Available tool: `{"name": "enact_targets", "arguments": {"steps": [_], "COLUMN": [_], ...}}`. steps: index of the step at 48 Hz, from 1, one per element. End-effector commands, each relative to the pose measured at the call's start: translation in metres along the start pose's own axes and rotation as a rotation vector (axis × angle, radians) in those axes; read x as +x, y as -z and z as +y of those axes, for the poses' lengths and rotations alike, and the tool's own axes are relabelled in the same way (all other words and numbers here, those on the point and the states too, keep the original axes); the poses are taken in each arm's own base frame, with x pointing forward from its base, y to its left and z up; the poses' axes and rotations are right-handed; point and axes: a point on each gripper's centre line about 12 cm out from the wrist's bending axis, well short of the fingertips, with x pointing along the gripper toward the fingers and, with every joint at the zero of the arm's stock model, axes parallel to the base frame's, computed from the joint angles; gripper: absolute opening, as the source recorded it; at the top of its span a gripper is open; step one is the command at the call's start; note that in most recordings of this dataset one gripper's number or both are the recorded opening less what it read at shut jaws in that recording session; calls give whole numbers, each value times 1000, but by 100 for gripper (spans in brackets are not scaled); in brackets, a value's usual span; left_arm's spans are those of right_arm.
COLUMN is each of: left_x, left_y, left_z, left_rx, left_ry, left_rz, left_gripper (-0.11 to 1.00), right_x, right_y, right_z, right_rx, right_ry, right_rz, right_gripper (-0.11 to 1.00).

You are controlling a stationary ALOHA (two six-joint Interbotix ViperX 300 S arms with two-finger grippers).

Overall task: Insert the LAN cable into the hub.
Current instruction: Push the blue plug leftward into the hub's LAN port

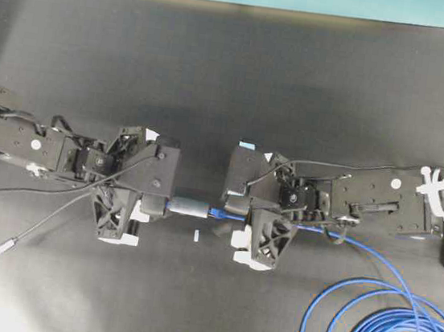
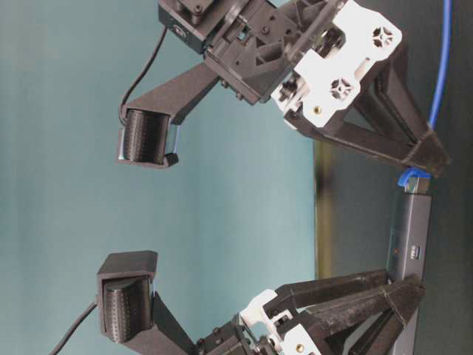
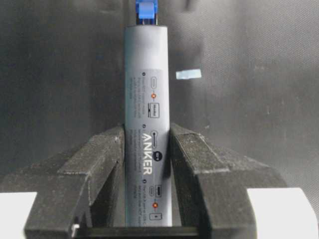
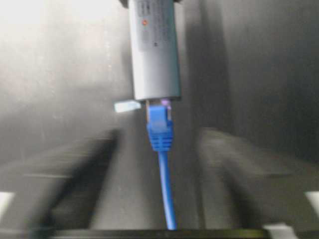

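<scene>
The right gripper (image 4: 159, 164), jaws spread and released, trails straight behind the bright-blue LAN cable (image 4: 160, 127) plugged end-on into the slim grey bar-shaped hub (image 4: 153, 50), itself clamped by the left gripper (image 3: 147, 164).

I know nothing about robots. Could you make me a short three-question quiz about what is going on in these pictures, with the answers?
1. True or false: the left gripper is clamped on the hub.
2. Where does the blue plug of the LAN cable sit? A) lying alone on the table, B) at the end of the hub, C) between the right gripper's shut fingers.
3. In a word or two, how do the fingers of the right gripper stand around the cable?

Key
1. True: its two fingers press the hub's sides.
2. B: the plug meets the hub's end in both wrist views.
3. Spread apart, clear of the cable on both sides.
</scene>
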Motion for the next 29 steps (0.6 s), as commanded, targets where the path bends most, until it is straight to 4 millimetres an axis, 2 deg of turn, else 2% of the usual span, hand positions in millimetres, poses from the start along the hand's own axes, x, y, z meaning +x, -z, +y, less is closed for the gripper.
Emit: {"name": "enact_targets", "arguments": {"steps": [1,4,9,29], "left_x": [-4,-5,-5,-5], "left_y": [-4,-2,0,2], "left_z": [1,1,1,2], "left_rx": [1,1,1,-11], "left_ry": [-3,-3,-3,-4], "left_rz": [-14,0,12,19], "left_gripper": [28,28,28,29], "right_x": [-6,-7,-12,-39], "right_y": [-4,-1,6,18], "right_z": [3,3,2,0], "right_rx": [-10,-7,5,34], "right_ry": [-8,-7,-7,-20], "right_rz": [-17,-13,-6,-55], "right_gripper": [82,86,83,83]}}
